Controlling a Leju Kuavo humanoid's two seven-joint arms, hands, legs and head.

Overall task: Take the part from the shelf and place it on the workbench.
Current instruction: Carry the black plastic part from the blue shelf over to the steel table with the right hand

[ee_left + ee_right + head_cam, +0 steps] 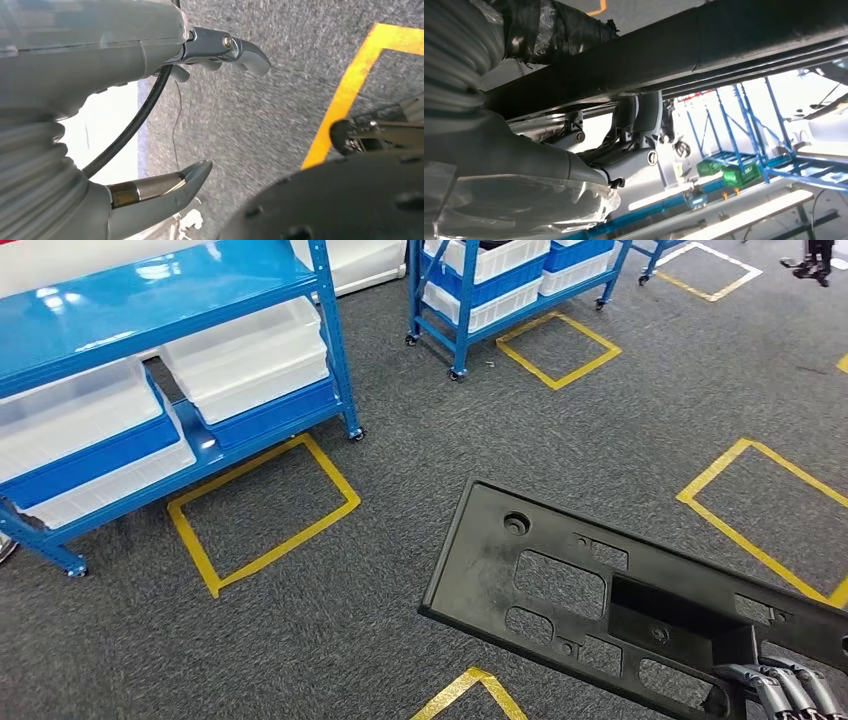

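Item: black plastic panel (560, 580), flat, with cut-outs; carried level above carpet (400, 420), away from blue shelf (150, 310). Right hand (785, 688) fingers clamped on near edge. Left hand (165, 115) fingers apart, holding nothing. Judged stiff, light, unwieldy; one-edge hold may tip, second hold on opposite edge advisable.

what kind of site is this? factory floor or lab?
Likely a factory or warehouse-style test floor: blue wheeled shelves holding white bins, yellow tape squares marking spots on grey carpet, and a black moulded part held by the right hand.
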